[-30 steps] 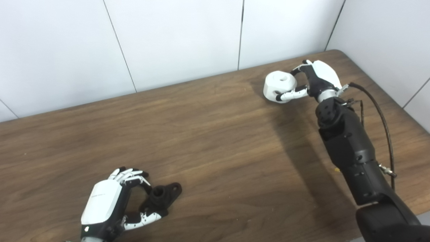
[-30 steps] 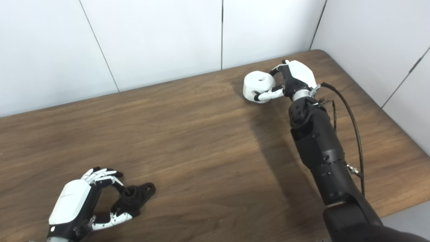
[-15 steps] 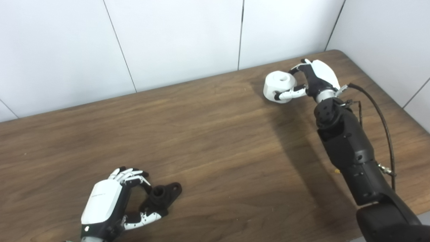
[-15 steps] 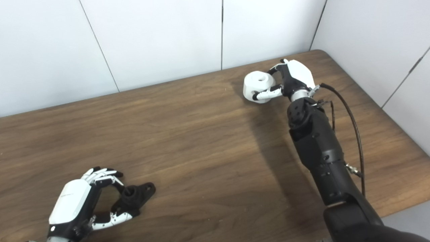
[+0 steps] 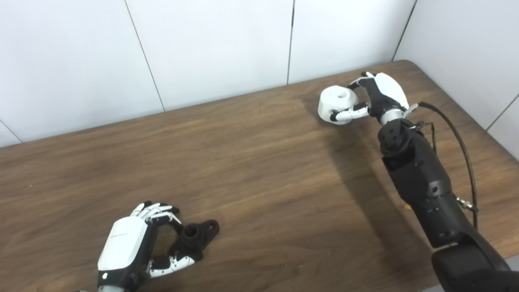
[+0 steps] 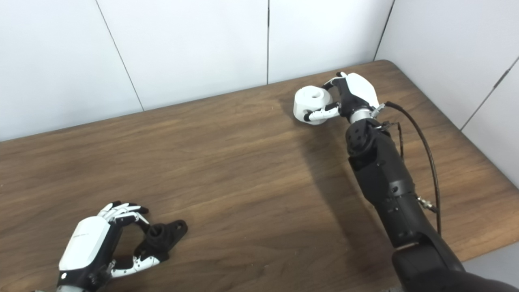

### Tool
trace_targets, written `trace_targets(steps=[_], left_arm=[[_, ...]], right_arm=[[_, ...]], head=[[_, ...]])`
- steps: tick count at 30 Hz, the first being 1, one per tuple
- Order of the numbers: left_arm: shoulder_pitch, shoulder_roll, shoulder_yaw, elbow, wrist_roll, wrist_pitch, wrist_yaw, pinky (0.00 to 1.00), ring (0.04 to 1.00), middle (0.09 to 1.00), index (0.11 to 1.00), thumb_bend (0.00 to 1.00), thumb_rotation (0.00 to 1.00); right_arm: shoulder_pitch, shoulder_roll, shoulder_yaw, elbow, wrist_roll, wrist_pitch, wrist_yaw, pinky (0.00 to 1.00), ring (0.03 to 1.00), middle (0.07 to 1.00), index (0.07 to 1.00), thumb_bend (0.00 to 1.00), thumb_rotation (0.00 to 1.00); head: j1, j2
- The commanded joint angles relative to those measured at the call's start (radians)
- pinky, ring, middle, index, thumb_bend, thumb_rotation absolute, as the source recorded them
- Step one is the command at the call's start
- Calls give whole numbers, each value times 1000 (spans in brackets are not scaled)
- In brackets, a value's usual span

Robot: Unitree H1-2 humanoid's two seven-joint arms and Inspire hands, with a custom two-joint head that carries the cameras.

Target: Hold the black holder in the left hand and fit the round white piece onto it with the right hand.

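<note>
Wooden table [image 5: 259, 162], left eye view: right hand [image 5: 379, 97] clamped around round white piece [image 5: 336, 101] near far right corner. Right eye view: left hand [image 6: 93, 247] curled on black holder [image 6: 162, 237] at near left edge, long axis toward the piece, well apart.

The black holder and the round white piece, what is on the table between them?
Nothing: only bare wooden table lies between the black holder and the round white piece, in both eye views.
</note>
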Motion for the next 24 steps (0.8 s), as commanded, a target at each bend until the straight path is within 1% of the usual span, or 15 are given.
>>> trace_targets(steps=[1, 2, 4, 8, 16, 19, 22, 24], left_arm=[[-12, 10, 6, -1, 16, -3, 13, 921, 833, 758, 485, 521, 46], [-12, 9, 6, -2, 17, -1, 12, 923, 833, 758, 485, 521, 46], [-12, 9, 8, -3, 15, 2, 9, 927, 833, 758, 485, 521, 46], [-11, 10, 9, -5, 17, 1, 12, 926, 831, 756, 485, 521, 46], [-8, 9, 6, 0, 19, -6, 18, 918, 826, 753, 485, 521, 46], [-7, 6, 6, 3, 19, -8, 23, 914, 823, 752, 485, 521, 46], [-4, 4, 5, -1, 20, -2, 17, 917, 826, 753, 485, 521, 46], [-2, 4, 3, -3, 20, -1, 13, 921, 828, 754, 485, 521, 46]], right_arm=[[-37, -32, -15, -14, 18, -30, -52, 1000, 1000, 932, 530, 655, 180], [-36, -33, -15, -11, 23, -40, -65, 1000, 1000, 923, 509, 592, 161], [-34, -31, -17, -6, 37, -58, -93, 1000, 1000, 895, 489, 538, 140], [-31, -44, 0, -2, 39, -59, -105, 1000, 1000, 871, 485, 524, 132], [-27, -48, 13, -4, 55, -62, -123, 1000, 1000, 866, 485, 523, 132], [-20, -50, 18, -25, 60, -63, -123, 1000, 995, 868, 485, 523, 133], [-14, -54, 34, -89, 57, -36, -87, 1000, 978, 869, 486, 523, 134], [-10, -60, 51, -157, 39, -9, -27, 1000, 965, 871, 486, 523, 136]], head=[[0, 0], [0, 0], [1, 2], [1, 2], [2, 1], [11, 3], [18, 6], [29, 9]])
